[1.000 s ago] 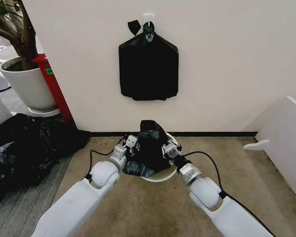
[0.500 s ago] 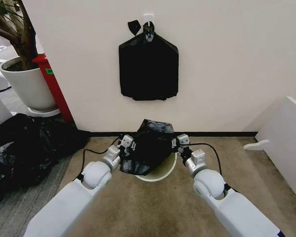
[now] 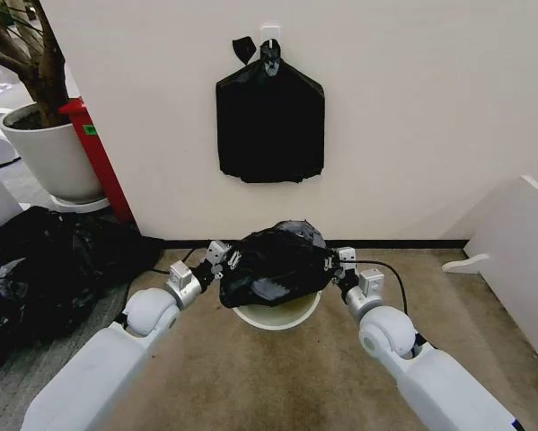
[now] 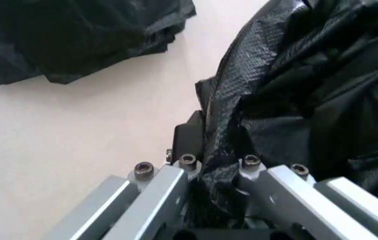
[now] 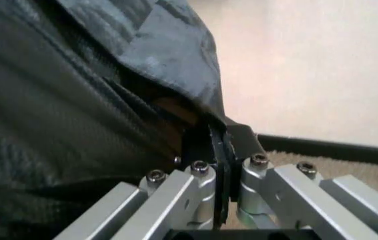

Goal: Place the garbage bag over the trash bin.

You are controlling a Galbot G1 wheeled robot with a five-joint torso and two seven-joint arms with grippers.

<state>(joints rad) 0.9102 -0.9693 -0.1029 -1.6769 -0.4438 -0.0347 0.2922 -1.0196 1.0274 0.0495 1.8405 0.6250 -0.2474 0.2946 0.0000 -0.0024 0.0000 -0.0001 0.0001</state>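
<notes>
Stretching between left pincer [image 3: 227,260] and right pincer [image 3: 337,262], garbage bag [image 3: 273,265].

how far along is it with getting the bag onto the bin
Done: both pincers have the garbage bag gripped, the left pincer on one side, the right pincer on the other. In hand: the bag is held spread above the trash bin. Left: its mouth is not yet around the bin's rim.

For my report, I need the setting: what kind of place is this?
Probably an office or lab corner indoors: carpeted floor, plain white wall, and a potted tree at the robot's left.
</notes>
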